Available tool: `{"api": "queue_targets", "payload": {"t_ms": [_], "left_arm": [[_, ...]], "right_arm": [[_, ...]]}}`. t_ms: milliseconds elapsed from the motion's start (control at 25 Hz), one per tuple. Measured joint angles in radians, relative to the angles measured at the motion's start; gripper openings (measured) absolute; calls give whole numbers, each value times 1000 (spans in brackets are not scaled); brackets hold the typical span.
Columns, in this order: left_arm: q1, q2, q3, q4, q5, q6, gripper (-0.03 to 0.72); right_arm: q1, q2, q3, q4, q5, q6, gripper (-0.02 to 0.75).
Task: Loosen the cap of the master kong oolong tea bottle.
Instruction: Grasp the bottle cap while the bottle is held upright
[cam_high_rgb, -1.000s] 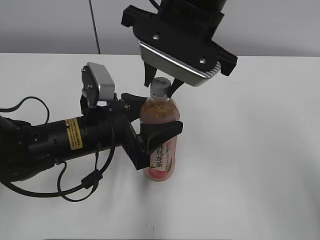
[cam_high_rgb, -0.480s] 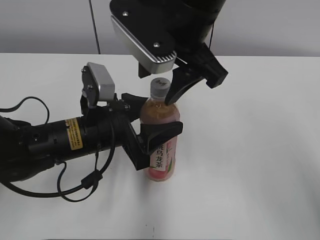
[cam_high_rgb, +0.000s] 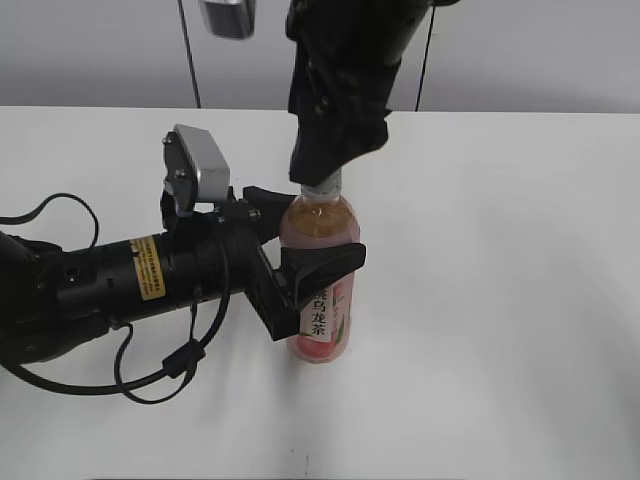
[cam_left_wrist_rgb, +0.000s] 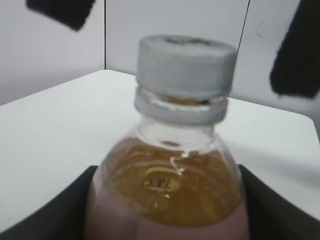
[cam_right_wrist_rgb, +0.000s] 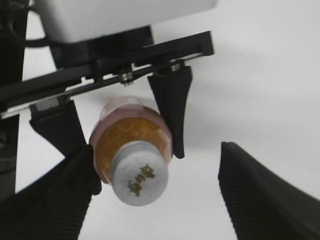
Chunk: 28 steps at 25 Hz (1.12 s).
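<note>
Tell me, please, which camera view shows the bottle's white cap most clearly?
The left wrist view: the cap appears large from the side, with its lower ring visible, though slightly blurred. The right wrist view shows its top and dark logo from above, between the spread right gripper fingers. In the exterior view that gripper mostly hides it.

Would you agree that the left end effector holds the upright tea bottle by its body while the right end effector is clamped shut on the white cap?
Not quite. The left end effector does hold the upright tea bottle by its body, but the right end effector is not clamped on the white cap. The right wrist view shows its fingers spread wide, with a clear gap between the cap and the finger on the right.
</note>
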Motion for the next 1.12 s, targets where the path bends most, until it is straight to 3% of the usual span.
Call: {"api": "queue_targets", "payload": {"t_ms": [360, 600, 1120], "left_arm": [[0, 0, 0, 0, 0, 0, 464], [0, 0, 0, 0, -1, 0, 464], [0, 0, 0, 0, -1, 2, 464]], "right_arm": [[0, 0, -82, 12, 2, 627, 585], [0, 0, -84, -47, 3, 983, 587], [0, -88, 40, -31, 3, 1162, 587]]}}
